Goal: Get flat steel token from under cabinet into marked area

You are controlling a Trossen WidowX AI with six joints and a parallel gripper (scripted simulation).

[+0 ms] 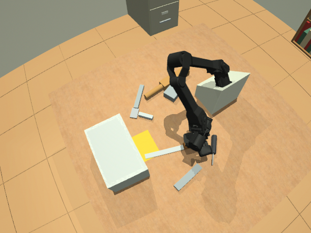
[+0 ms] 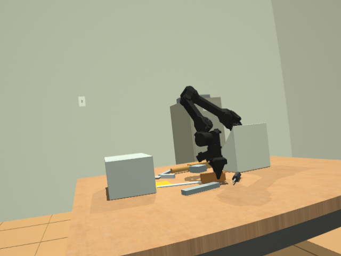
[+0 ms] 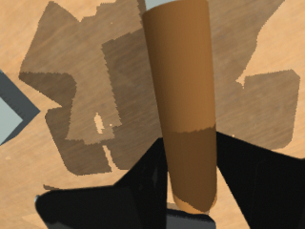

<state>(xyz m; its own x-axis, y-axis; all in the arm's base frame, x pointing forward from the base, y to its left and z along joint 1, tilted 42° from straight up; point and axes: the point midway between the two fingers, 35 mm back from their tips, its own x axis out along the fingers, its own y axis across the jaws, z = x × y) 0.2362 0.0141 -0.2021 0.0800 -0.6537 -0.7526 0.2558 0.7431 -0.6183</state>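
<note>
My gripper (image 2: 218, 176) (image 3: 186, 139) is shut on the orange-brown handle (image 2: 208, 177) (image 3: 183, 81) of a tool with a long flat pale blade (image 1: 165, 151) (image 2: 179, 183). The handle lies low, at table height. The blade points at the white cabinet (image 1: 115, 150) (image 2: 130, 176), and its tip lies over the near part of the yellow marked area (image 1: 145, 141) (image 2: 163, 183), close to the cabinet's front edge. The token is not visible in any view; the vent slots do not show, and the space under the cabinet is hidden.
A grey bar (image 1: 187, 176) (image 2: 200, 188) lies beside the tool. A dark screwdriver (image 1: 213, 144) (image 2: 236, 176) lies near the gripper. A grey L-shaped piece (image 1: 134, 112), an orange-brown tool (image 1: 154, 91) and a grey block (image 1: 171, 93) (image 2: 197, 168) lie farther back. The arm stands on a pale pedestal (image 1: 209, 99) (image 2: 250, 149).
</note>
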